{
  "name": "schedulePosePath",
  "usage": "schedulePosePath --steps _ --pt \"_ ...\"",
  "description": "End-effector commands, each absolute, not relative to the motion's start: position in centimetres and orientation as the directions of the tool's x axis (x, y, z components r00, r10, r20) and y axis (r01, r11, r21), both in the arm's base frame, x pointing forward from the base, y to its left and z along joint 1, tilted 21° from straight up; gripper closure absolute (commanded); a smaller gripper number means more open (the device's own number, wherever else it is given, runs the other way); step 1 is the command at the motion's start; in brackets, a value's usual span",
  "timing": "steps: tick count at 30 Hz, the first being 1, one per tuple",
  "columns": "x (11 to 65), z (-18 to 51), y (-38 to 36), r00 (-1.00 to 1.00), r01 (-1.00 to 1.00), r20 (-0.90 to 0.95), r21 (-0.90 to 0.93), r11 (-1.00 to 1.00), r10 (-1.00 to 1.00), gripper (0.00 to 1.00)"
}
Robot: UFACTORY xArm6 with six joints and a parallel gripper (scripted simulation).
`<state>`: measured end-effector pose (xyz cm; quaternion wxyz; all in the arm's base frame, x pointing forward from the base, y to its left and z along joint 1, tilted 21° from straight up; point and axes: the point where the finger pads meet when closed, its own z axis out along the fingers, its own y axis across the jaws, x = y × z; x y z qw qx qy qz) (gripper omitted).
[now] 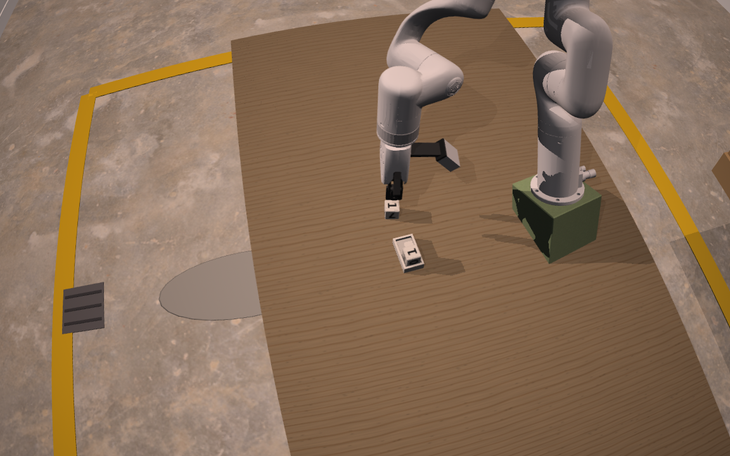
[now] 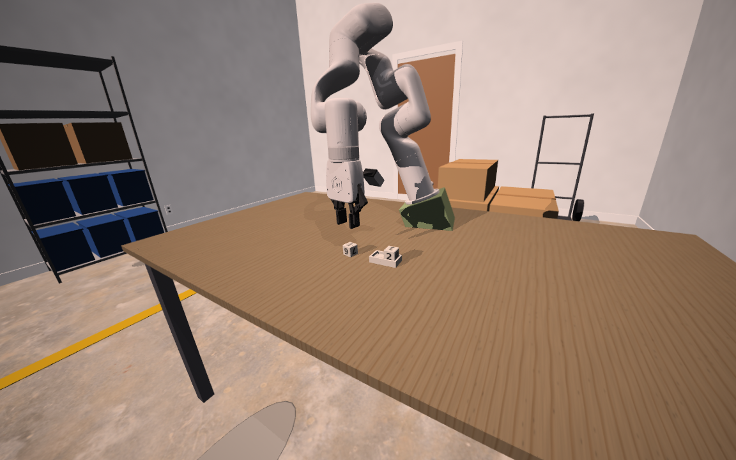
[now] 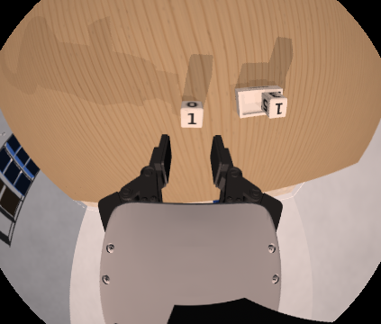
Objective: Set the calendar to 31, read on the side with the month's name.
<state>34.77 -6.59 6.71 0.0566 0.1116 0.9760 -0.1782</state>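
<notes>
hand point(image 2: 346, 218) half-open, holding nothing, above loose cube point(image 2: 349, 249) (tray point(image 2: 383, 260) just beside, arm's green base point(image 2: 436, 217) behind).

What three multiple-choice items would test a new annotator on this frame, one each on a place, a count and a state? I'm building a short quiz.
1. Where is the loose cube?
A. on the table beside the tray
B. inside the tray
C. on the floor

2. How many cubes stand in the tray?
A. none
B. one
C. two

3. What is the gripper doing?
A. clamped on a cube
B. holding the tray
C. fingers apart, holding nothing, above the loose cube

Key: 1 A, it sits on bare wood apart from the tray; 2 B, the other cube fills one end; 3 C, air shows below the fingertips.
</notes>
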Motion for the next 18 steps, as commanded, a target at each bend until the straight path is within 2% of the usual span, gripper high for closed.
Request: schedulePosePath --steps 1,18 --pt "35.06 6.93 -6.93 -0.963 0.245 -0.193 -0.347 0.905 0.187 0.53" --pt "34.80 6.85 -6.69 -0.911 0.243 -0.401 -0.340 0.908 0.094 0.53"
